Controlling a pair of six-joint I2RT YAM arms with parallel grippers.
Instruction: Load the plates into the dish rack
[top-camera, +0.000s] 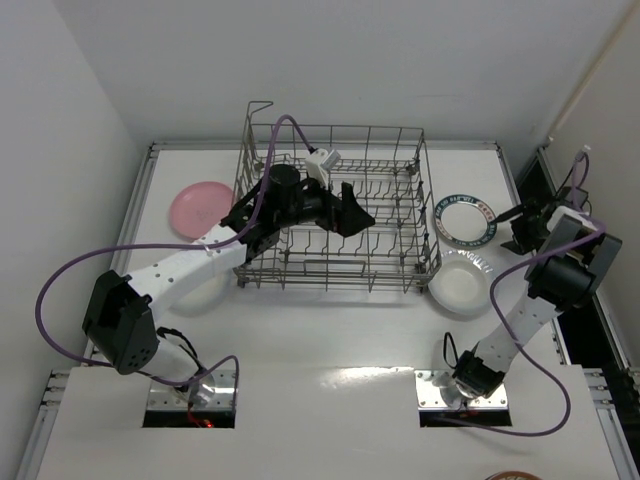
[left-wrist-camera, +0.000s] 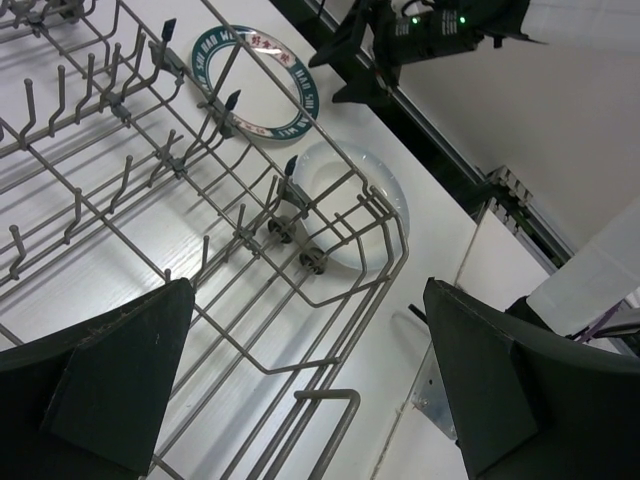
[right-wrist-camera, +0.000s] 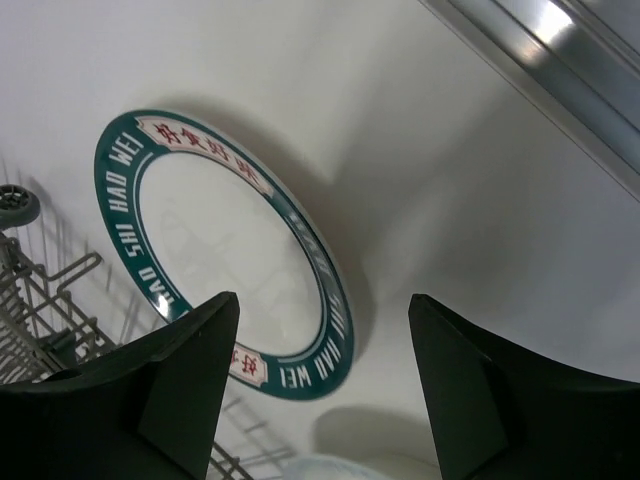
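The grey wire dish rack (top-camera: 335, 215) stands mid-table with no plates in it. My left gripper (top-camera: 352, 210) hovers over its right half, open and empty; in the left wrist view (left-wrist-camera: 310, 380) the rack's tines (left-wrist-camera: 150, 190) lie below it. The pink plate (top-camera: 200, 208) lies flat left of the rack. The teal-rimmed patterned plate (top-camera: 468, 220) and a plain white plate (top-camera: 460, 283) lie flat right of the rack. My right gripper (top-camera: 517, 228) is open and empty, just right of the patterned plate (right-wrist-camera: 220, 250), above the table (right-wrist-camera: 325, 390). A second white plate is not clearly visible.
The table's raised metal rail (right-wrist-camera: 540, 60) runs close behind the right gripper. The rack's corner (right-wrist-camera: 40, 300) is left of the patterned plate. The left arm's purple cable (top-camera: 60, 290) loops over the table's left side. White walls close in the left and back sides.
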